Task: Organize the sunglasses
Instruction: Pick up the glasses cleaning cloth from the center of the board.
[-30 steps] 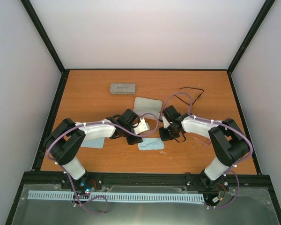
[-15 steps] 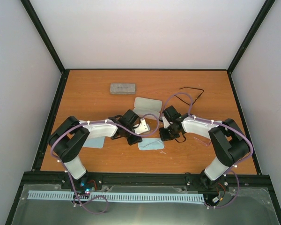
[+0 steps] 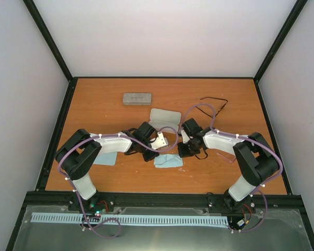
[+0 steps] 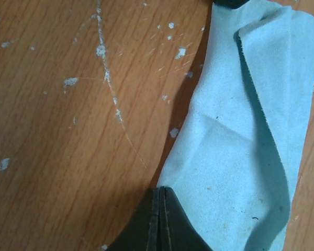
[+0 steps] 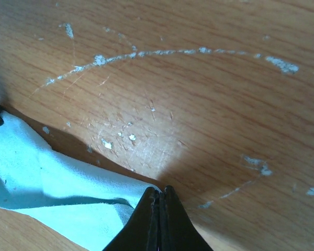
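Note:
The sunglasses [image 3: 214, 101], thin and black, lie on the table at the back right, apart from both grippers. My left gripper [image 3: 156, 152] is shut on one edge of a light-blue cloth [image 3: 168, 161] in the middle of the table. In the left wrist view the jaws [image 4: 161, 190] pinch the cloth [image 4: 240, 141], which is folded along its length. My right gripper [image 3: 182, 152] is shut on the cloth's other end. In the right wrist view its tips [image 5: 159, 191] clamp a corner of the cloth [image 5: 47, 183], lifted slightly off the wood.
A grey oblong case [image 3: 136, 99] lies at the back left. A pale oblong case [image 3: 164, 119] lies just behind the two grippers. A second light-blue cloth [image 3: 103, 158] lies under the left forearm. Black rails edge the table.
The left arm's elbow has shifted slightly to the right. Both grippers and the cloth stay in about the same place.

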